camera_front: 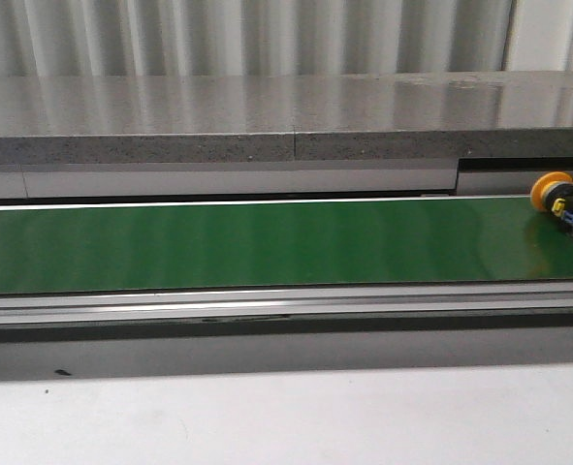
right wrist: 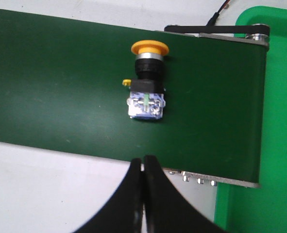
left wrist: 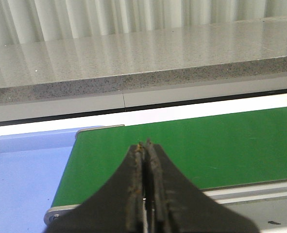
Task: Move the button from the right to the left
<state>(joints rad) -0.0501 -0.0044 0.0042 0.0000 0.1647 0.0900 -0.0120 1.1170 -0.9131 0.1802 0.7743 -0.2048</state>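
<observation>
The button [camera_front: 565, 205] lies on its side on the green belt [camera_front: 267, 242] at the far right, its yellow-orange cap toward the back. In the right wrist view the button [right wrist: 146, 82] shows whole, with its blue-grey block body toward my right gripper [right wrist: 143, 159]. That gripper is shut and empty, above the belt's near edge, apart from the button. My left gripper [left wrist: 145, 144] is shut and empty over the left end of the belt [left wrist: 206, 145]. Neither gripper shows in the front view.
A blue tray [left wrist: 22, 179] lies beside the belt's left end. A green bin [right wrist: 274, 121] stands past the belt's right end roller [right wrist: 216, 30]. A grey stone ledge [camera_front: 286, 116] runs behind the belt, and a white table surface [camera_front: 286, 417] lies in front.
</observation>
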